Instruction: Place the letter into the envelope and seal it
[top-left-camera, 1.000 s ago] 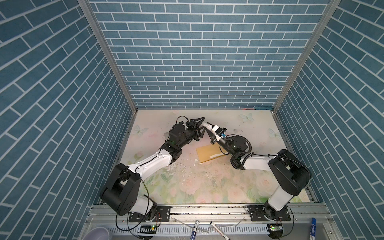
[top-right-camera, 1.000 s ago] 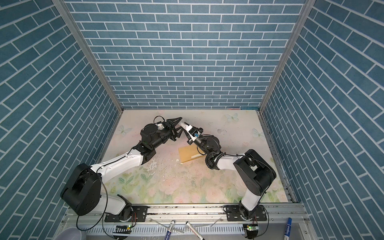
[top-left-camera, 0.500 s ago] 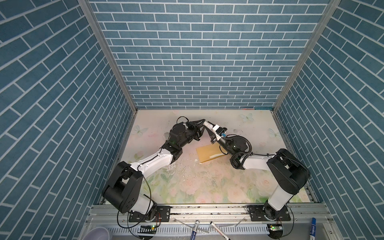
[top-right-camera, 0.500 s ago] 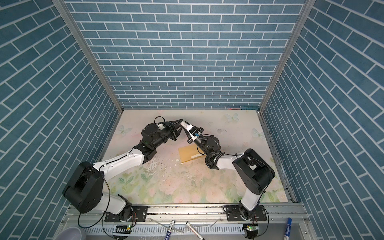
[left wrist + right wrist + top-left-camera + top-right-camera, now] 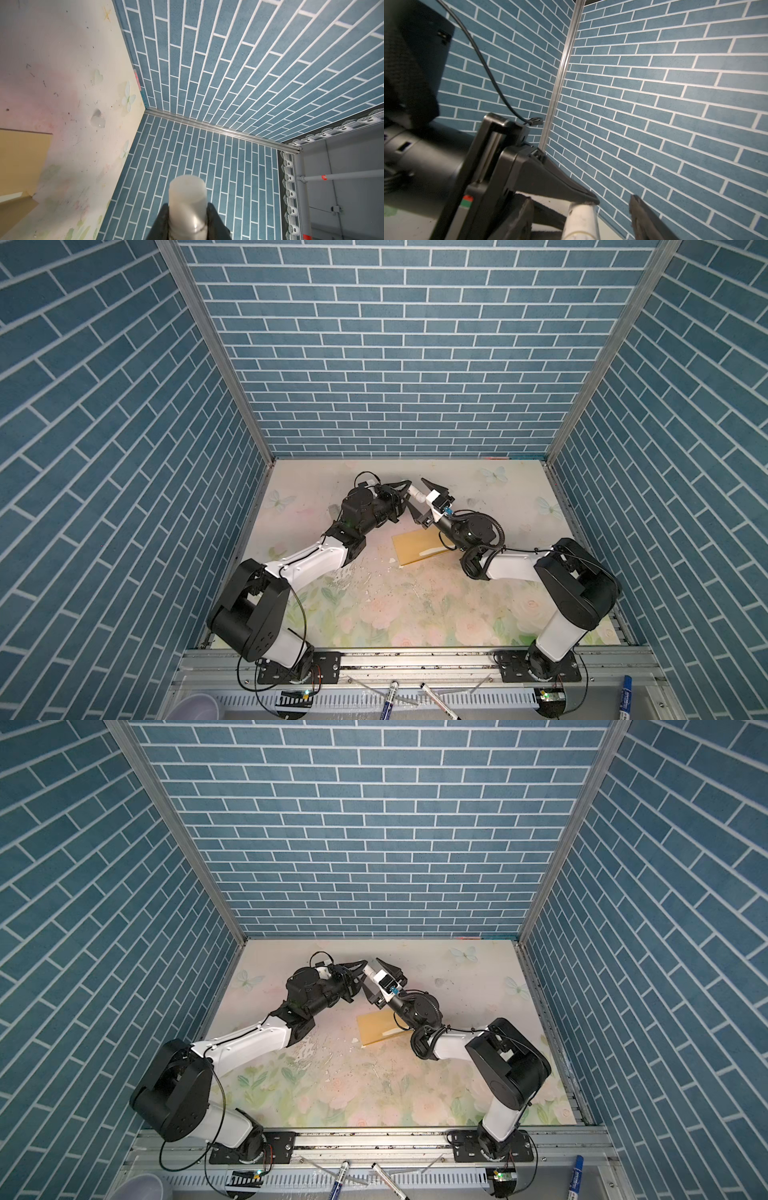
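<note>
The left gripper [image 5: 188,209] is closed narrowly on a white tube [image 5: 188,193], which sits between its fingers. The right gripper [image 5: 581,205] stands wide around the tube's other end, with both fingers clear of it. Below them, the mustard-yellow envelope [image 5: 415,547] lies flat on the floral mat [image 5: 415,614], partly under the right wrist.

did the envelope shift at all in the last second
No. The envelope stays put: its near left corner sits by the same white fleck on the mat as before.
</note>
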Controlling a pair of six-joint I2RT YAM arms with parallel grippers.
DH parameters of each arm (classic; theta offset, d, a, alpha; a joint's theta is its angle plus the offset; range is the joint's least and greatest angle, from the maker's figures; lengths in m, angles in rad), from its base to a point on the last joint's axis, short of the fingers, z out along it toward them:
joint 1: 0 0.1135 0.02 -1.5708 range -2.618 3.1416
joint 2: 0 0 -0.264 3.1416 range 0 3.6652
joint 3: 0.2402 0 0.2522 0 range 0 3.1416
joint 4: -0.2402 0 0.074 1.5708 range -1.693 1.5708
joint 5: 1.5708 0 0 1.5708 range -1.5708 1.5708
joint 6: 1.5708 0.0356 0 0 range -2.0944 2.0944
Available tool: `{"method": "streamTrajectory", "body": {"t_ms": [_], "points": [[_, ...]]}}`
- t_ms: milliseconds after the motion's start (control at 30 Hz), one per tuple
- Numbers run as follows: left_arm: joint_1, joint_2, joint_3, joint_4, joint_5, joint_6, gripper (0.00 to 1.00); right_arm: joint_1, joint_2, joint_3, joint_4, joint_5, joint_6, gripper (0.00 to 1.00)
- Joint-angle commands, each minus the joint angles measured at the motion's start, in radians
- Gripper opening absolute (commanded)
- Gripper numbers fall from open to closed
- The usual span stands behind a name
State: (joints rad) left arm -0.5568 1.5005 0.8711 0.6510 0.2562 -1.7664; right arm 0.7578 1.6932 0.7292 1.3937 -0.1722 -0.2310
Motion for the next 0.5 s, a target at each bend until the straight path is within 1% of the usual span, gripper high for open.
{"method": "streamTrajectory", "body": {"t_ms": [0, 67, 167, 267, 300, 333, 400, 467], "points": [[0.022, -0.039, 0.014, -0.058, -0.004, 0.179, 0.0, 0.009, -0.055, -0.056, -0.003, -0.02, 0.016, 0.74], [0.03, -0.059, 0.014, -0.129, -0.015, 0.276, 0.0, 0.009, -0.087, -0.09, -0.016, -0.015, 0.035, 0.75], [0.037, -0.101, 0.024, -0.26, -0.059, 0.473, 0.0, 0.009, -0.16, -0.136, -0.089, -0.006, 0.068, 0.75], [0.037, -0.14, 0.055, -0.413, -0.12, 0.722, 0.0, 0.009, -0.252, -0.161, -0.239, 0.023, 0.129, 0.75], [0.036, -0.153, 0.063, -0.453, -0.138, 0.804, 0.0, 0.009, -0.289, -0.165, -0.316, 0.042, 0.16, 0.76], [0.037, -0.167, 0.065, -0.491, -0.163, 0.869, 0.0, 0.009, -0.326, -0.165, -0.405, 0.06, 0.185, 0.78], [0.036, -0.192, 0.059, -0.536, -0.204, 0.985, 0.0, 0.009, -0.401, -0.154, -0.587, 0.09, 0.233, 0.87], [0.037, -0.215, 0.047, -0.556, -0.231, 1.097, 0.0, 0.009, -0.466, -0.137, -0.769, 0.147, 0.292, 0.87]]}}
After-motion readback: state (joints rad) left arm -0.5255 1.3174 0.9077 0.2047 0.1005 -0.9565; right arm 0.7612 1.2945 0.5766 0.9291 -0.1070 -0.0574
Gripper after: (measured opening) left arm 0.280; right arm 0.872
